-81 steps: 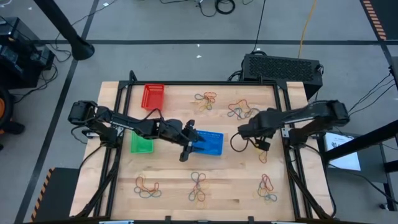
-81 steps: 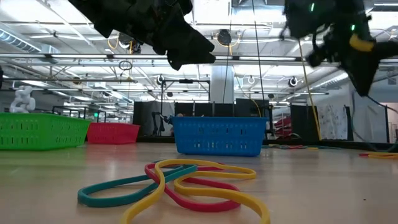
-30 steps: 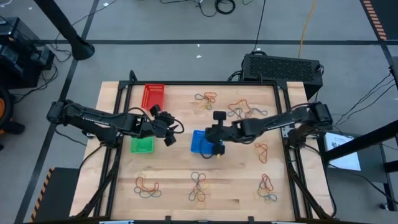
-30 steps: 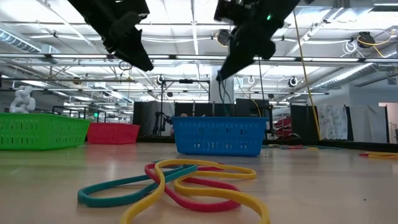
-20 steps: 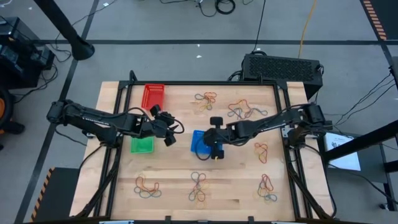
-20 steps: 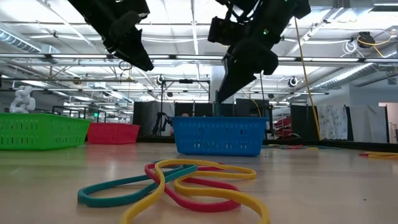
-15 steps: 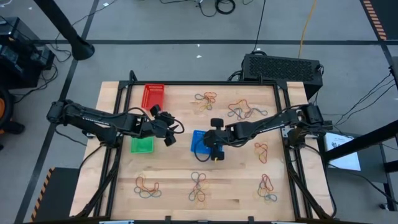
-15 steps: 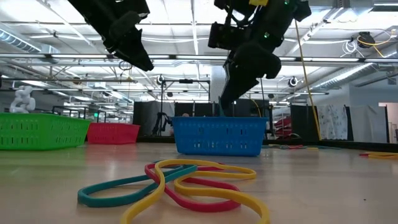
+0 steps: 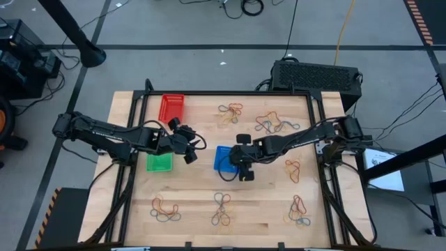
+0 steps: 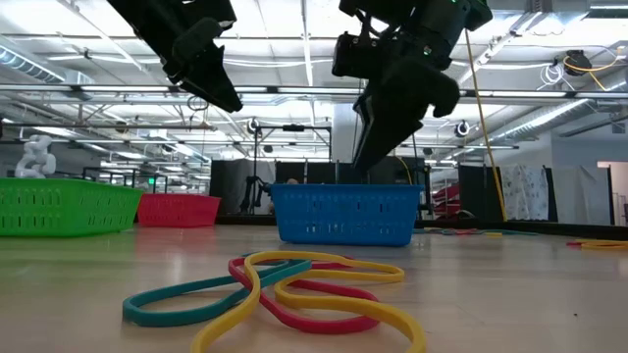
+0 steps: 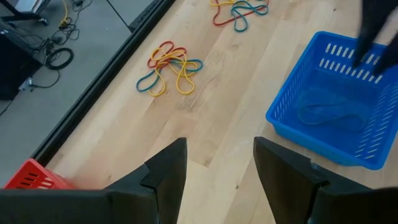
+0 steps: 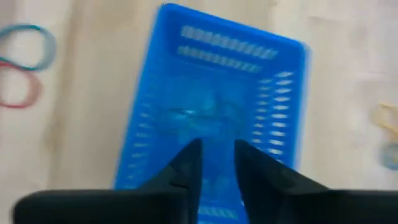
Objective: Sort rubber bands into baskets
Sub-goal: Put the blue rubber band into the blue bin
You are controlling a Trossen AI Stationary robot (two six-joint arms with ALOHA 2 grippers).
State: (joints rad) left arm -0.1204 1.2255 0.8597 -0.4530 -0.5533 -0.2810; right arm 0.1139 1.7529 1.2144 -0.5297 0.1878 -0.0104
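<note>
One right gripper (image 9: 243, 164) above blue basket (image 9: 222, 159)

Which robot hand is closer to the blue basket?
The right. Its tool hangs right over the blue basket. The left tool waits off to the side, between the blue basket and the green basket.

A large industrial lab or workshop hall is shown: exposed ceiling trusses (image 10: 294, 93) and strip lights are seen beyond the wooden table (image 9: 202, 188), cables (image 9: 244, 7) are strewn across the grey concrete floor (image 9: 174, 28), and equipment racks (image 10: 235, 181) are lined up behind.
</note>
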